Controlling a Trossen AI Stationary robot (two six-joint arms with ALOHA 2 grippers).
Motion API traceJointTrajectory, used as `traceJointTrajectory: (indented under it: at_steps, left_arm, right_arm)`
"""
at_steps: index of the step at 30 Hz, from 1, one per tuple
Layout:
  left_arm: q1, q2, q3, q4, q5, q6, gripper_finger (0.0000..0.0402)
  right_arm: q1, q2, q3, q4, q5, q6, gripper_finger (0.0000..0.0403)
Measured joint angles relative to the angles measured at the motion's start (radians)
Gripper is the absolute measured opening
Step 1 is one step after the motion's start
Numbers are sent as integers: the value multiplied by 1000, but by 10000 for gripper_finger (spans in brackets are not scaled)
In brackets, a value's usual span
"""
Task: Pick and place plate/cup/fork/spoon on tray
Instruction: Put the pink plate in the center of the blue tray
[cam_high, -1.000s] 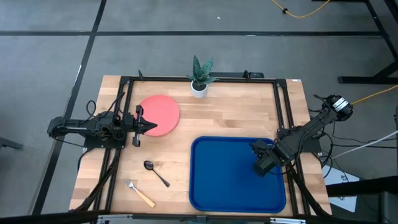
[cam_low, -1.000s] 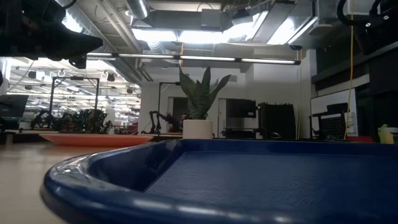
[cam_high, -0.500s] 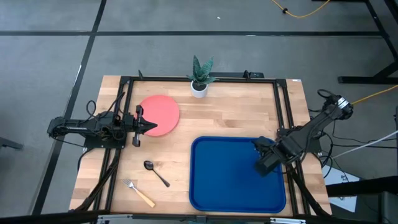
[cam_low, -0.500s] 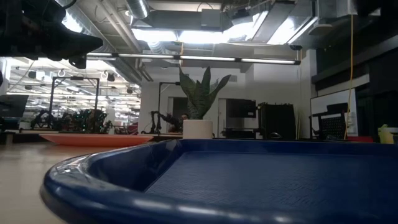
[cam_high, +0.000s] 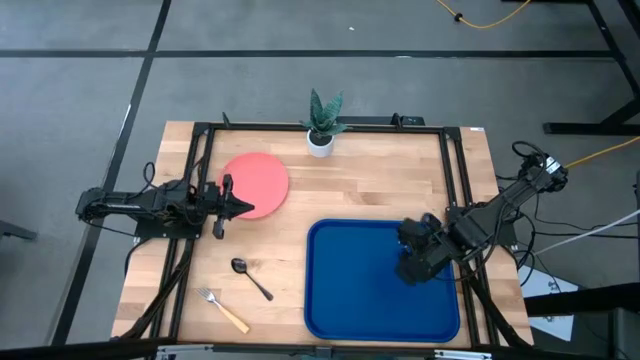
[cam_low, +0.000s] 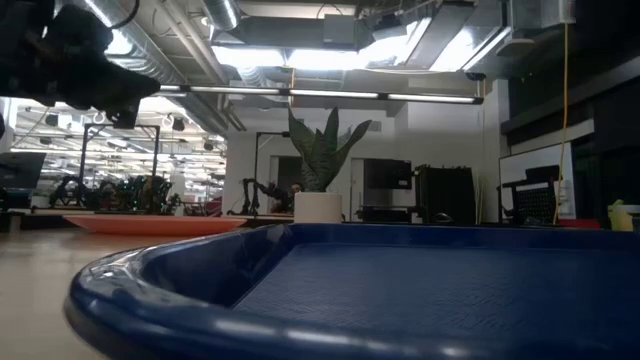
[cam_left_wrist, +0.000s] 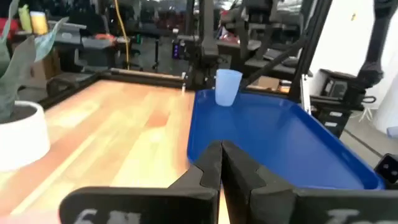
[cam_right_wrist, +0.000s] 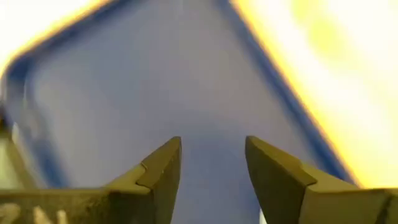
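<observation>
The deep-blue tray (cam_high: 360, 290) lies at the table's near right. The light-blue cup (cam_left_wrist: 227, 87) stands upright on the tray by its right rim; in the high view my right arm hides it. My right gripper (cam_high: 408, 258) hovers open and empty over the tray's right half (cam_right_wrist: 186, 74). The salmon-pink plate (cam_high: 262, 175) lies flat at the far left. My left gripper (cam_high: 243, 207) is shut and empty above the plate's near edge. The dark spoon (cam_high: 250, 276) and the tan-handled fork (cam_high: 222, 310) lie on the table near the left front.
A white pot with a green plant (cam_high: 322, 125) stands at the middle of the table's far edge. Bare wood lies between the plate and the tray. A dark frame runs along the table's left, far and right sides.
My right gripper has first drawn a little toward the table's right edge, then gone toward its left edge over the tray, staying open. My left gripper has shifted slightly above the plate. Plate, spoon, fork and tray have kept still.
</observation>
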Motion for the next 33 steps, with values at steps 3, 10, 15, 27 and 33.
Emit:
traceJointTrajectory:
  at_steps: [3,10,15,27,33]
  left_arm:
    - [0,6,0,6,-5,-3,0]
    - [-33,78,68,241,85,50,0]
    - [-80,247,278,-47,-95,71,0]
    - [-141,758,591,-558,-219,-25,0]
    - [-142,939,591,-610,-244,-30,0]
  right_arm:
    - [-17,0,0,75,148,-115,182]
    - [-90,0,18,234,164,-715,182]
    - [-116,0,18,356,164,-1006,182]
    - [-119,0,18,324,115,-888,182]
    - [-120,1,18,170,118,-749,182]
